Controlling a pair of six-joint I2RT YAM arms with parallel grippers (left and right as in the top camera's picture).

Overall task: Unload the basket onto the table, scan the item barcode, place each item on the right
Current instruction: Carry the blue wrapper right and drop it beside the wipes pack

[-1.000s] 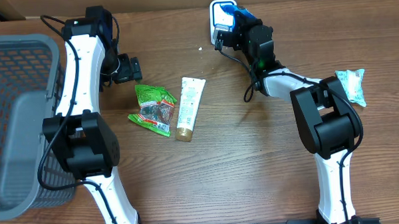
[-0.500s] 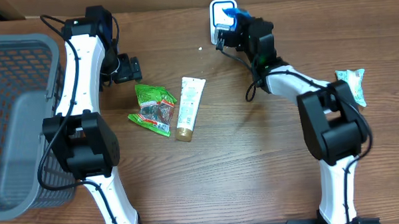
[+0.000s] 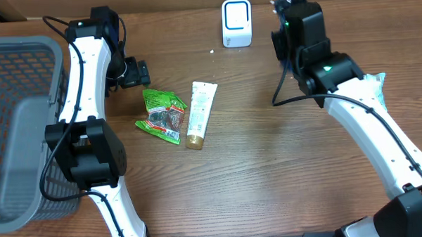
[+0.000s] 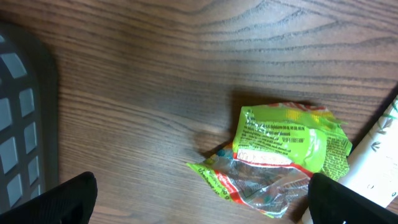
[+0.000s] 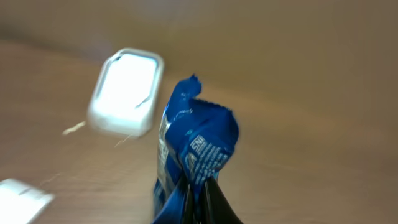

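Left end effector point(image 3: 133, 72) hangs spread over the counter point(image 3: 255, 166) by the green packet point(image 4: 286, 155); right end effector point(image 5: 199, 208) pinches the blue packet point(image 5: 196, 146), now swung rightward off the scanner point(image 3: 236, 22); I judge the barcode pass finished.

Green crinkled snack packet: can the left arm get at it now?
Probably yes. The left gripper is open and empty, near the green crinkled snack packet, which lies uncovered on the wooden table; only the white plastic tube sits beside it.
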